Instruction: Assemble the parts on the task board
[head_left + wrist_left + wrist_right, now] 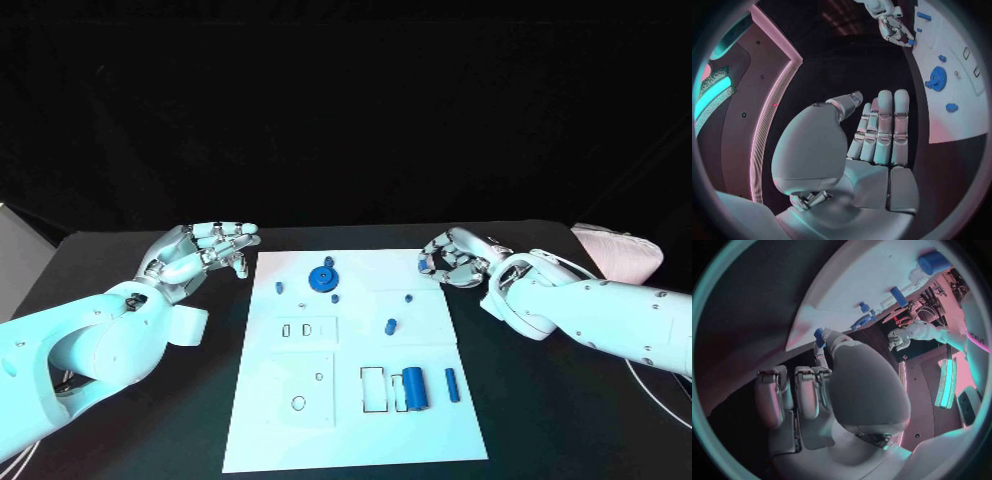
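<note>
White smooth-shelled arms (87, 340), silver segmented robot hands (202, 250).

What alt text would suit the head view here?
A white task board lies on a black table, carrying scattered small blue parts, among them a round gear-like piece. The left hand and right hand hover at its far corners.

Two white arms flank the white board (361, 400) on the black table (562, 420). The left hand (202, 250) hovers off the board's far left corner, fingers loosely curled; the right hand (454, 258) curls at its far right corner, possibly pinching a small blue part. A blue gear (325, 277), a peg (391, 325) and a cylinder (415, 387) sit on the board.
</note>
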{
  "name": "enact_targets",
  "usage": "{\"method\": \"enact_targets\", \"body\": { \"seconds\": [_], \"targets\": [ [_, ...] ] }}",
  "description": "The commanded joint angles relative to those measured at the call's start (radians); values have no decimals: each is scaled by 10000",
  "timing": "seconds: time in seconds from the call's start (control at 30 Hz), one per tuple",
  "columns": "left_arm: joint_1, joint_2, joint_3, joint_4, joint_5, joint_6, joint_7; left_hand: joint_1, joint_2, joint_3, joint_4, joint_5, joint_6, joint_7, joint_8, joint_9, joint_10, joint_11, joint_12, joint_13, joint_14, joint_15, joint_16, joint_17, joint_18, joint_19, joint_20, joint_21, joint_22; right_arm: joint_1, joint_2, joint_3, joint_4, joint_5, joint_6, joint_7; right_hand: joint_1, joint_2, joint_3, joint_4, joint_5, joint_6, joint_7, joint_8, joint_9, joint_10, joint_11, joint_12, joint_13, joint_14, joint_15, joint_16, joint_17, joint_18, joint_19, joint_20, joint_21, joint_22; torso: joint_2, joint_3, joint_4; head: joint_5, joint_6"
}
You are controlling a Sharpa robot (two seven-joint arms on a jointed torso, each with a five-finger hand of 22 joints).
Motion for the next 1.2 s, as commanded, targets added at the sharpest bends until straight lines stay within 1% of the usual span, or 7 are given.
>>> {"method": "enact_targets", "body": {
  "seconds": [0.03, 0.17, 0.27, 0.6, 0.9, 1.0, 1.2],
  "targets": [
    [5, 10, 6, 16, 26, 160, 59, -44, 56, 38, -23, -52, -66, -27, 54, 9, -29, 42, -24, 12, -61, 1, 34, 8, 150, -94, 7, 19, 9, 15, -41, 8, 277, 77, -631, -190, -134, -22, 76, 17, 89, 289, -297, 337, 315, 1027, -89, 62, 2627, 921, -81, 50, 2109, -118, 993, -101, 40, 2563, -19, -13, -15, 24, 10],
    [6, 15, 6, 10, 26, 154, 51, -44, 56, 38, -23, -52, -66, -27, 54, 9, -29, 42, -24, 12, -61, 1, 34, 8, 150, -94, 7, 19, 9, 127, -59, 18, 792, 9, -932, -762, -297, -72, 97, 49, 98, 257, -304, 388, 338, 1027, -99, 62, 2627, 919, -94, 45, 2095, -142, 1043, -119, 123, 2632, -35, -30, -25, 49, 17],
    [6, 30, 5, 1, 26, 146, 38, -44, 56, 38, -23, -52, -66, -27, 54, 9, -29, 42, -24, 12, -61, 1, 34, 8, 150, -94, 7, 19, 9, 228, 86, 21, 1231, -187, -1104, -1293, -587, -218, 63, 117, 514, 167, -300, 458, 370, 1027, -99, 62, 2627, 914, -102, 37, 2075, -142, 1043, -137, 123, 2632, -59, -49, -39, 105, 11],
    [7, 138, 2, -32, -54, 128, -158, -109, 83, 29, -26, -54, -63, -27, 65, 35, 144, 16, 52, 55, -60, -5, 91, 9, 155, -148, 11, 85, 45, 273, 1112, 15, 2291, -1237, -1257, -2970, -658, -209, 74, 133, 554, 158, -312, 494, 384, 1027, -106, 62, 2627, 913, -106, 35, 2071, -142, 1043, -142, 123, 2632, -148, -104, -20, 190, -121],
    [8, 226, -2, -40, -221, 165, -402, -130, 95, 13, -44, -53, -60, -47, 71, 51, 275, -17, 93, 89, -6, -29, 173, 28, 160, -157, -2, 141, 71, 12, 2092, -25, 2700, -2330, -860, -4042, -667, -217, 91, 115, 610, 139, -315, 506, 389, 1025, -112, 59, 2624, 904, -113, 23, 2029, -142, 1043, -147, 123, 2632, -220, -162, -6, 312, -230],
    [8, 244, -3, -31, -352, 170, -564, -146, 97, -9, -67, -54, -65, -62, 70, 64, 397, -47, 135, 125, 60, -53, 276, 61, 162, -146, -20, 205, 101, -181, 2382, -45, 2703, -2748, -767, -4288, -680, -228, 91, 113, 624, 127, -312, 508, 389, 1012, -112, 42, 2610, 902, -115, 19, 2017, -142, 1043, -149, 123, 2632, -201, -137, -13, 368, -255],
    [9, 262, -6, -15, -559, 164, -831, -211, 79, -120, -90, -53, -259, 19, -33, 43, 554, -28, 278, 231, 155, -39, 556, 195, 128, -54, -18, 411, 297, -414, 2652, -92, 2643, -3232, -655, -4557, -700, -250, 91, 107, 645, 103, -306, 509, 389, 1021, -109, 54, 2620, 901, -115, 18, 2013, -142, 1043, -151, 123, 2632, -199, -144, 9, 434, -344]
  ]
}}
